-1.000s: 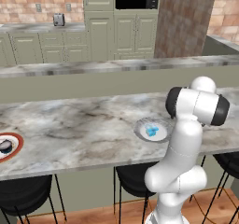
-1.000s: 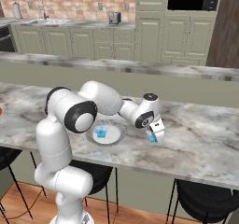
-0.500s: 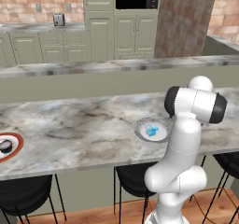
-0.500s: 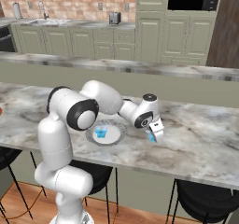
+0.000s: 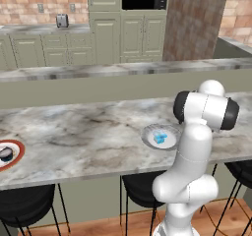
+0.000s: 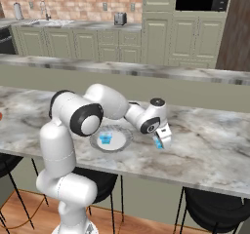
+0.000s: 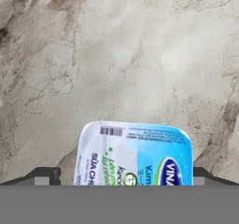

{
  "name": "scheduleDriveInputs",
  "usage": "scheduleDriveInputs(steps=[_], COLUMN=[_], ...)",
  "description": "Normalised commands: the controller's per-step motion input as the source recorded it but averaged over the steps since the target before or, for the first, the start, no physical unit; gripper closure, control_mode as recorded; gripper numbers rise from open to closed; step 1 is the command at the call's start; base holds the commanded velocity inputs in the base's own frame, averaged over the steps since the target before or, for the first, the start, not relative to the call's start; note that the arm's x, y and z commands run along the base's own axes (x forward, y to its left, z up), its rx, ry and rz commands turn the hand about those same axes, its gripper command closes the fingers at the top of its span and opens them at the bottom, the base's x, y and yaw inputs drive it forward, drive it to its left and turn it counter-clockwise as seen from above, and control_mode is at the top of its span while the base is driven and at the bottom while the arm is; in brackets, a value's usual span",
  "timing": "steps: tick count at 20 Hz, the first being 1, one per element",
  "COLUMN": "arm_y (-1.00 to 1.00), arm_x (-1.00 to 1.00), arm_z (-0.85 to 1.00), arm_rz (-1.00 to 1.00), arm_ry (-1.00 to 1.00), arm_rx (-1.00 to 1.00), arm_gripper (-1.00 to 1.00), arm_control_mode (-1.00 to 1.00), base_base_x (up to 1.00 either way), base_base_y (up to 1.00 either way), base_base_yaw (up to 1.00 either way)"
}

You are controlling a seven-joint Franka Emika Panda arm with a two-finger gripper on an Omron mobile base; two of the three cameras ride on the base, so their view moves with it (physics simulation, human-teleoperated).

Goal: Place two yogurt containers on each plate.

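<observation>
A light-blue yogurt container point(image 7: 135, 155) sits on the marble counter between my two finger tips, and my gripper point(image 7: 126, 175) is open around it with a small gap on the left side. From the right base view, my gripper point(image 6: 161, 142) reaches down over this yogurt container point(image 6: 157, 143), just right of the grey-rimmed plate point(image 6: 122, 144). Another yogurt container point(image 6: 106, 139) point(image 5: 160, 138) stands on that plate point(image 5: 147, 137). The red-rimmed plate point(image 5: 15, 157) lies far left on the counter with a small dark-and-pale thing point(image 5: 6, 153) on it.
A raised marble ledge point(image 5: 98, 72) runs along the back of the counter. Black stools point(image 5: 24, 203) stand under its front edge. Bare counter point(image 6: 215, 140) stretches right of the gripper.
</observation>
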Motion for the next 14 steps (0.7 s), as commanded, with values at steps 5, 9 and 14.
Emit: scheduleDriveInputs(steps=[5,9,14], arm_y=[0.0,0.0,0.0], arm_x=[0.04,0.06,0.02], arm_z=[-0.04,-0.14,-0.13], arm_rz=[0.0,0.0,0.0], arm_ry=[0.0,0.0,0.0], arm_rx=[0.0,0.0,0.0], arm_gripper=[-1.0,-1.0,-1.0], arm_control_mode=[-1.0,-1.0,-1.0], base_base_x=[0.0,0.0,0.0], base_base_y=[0.0,0.0,0.0], base_base_yaw=[0.0,0.0,0.0])
